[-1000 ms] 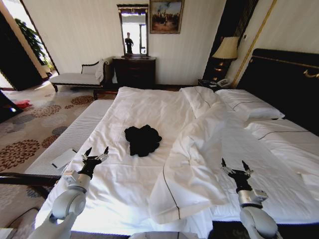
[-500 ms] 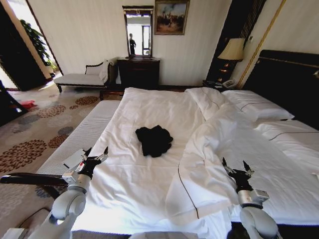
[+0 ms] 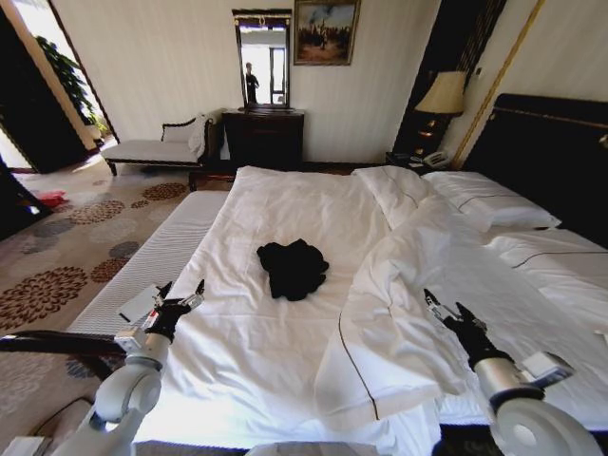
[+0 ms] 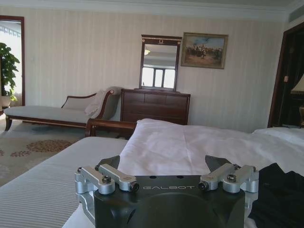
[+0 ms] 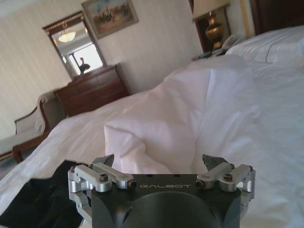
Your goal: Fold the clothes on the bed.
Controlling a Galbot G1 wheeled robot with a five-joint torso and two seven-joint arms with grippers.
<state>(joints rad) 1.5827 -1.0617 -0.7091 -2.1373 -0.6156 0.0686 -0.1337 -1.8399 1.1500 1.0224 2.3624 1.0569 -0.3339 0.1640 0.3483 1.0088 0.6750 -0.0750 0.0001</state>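
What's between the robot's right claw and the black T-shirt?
In the head view, the folded-back white duvet lies between the right claw and the black T-shirt.

A hotel-style bedroom: a large bed point(image 3: 285, 218) with white sheets, pillows point(image 3: 489, 199) and a rumpled duvet point(image 3: 399, 313) stands against a tall dark headboard point(image 3: 551, 161). A bedside lamp point(image 3: 439, 95) and a telephone point(image 3: 437, 160) sit beside it, while a dark wooden dresser point(image 3: 263, 138) with a framed mirror point(image 3: 263, 57) and a painting point(image 3: 326, 31) lines the striped far wall. A pale chaise point(image 3: 152, 147) rests on floral carpet point(image 3: 57, 256) near the doorway.
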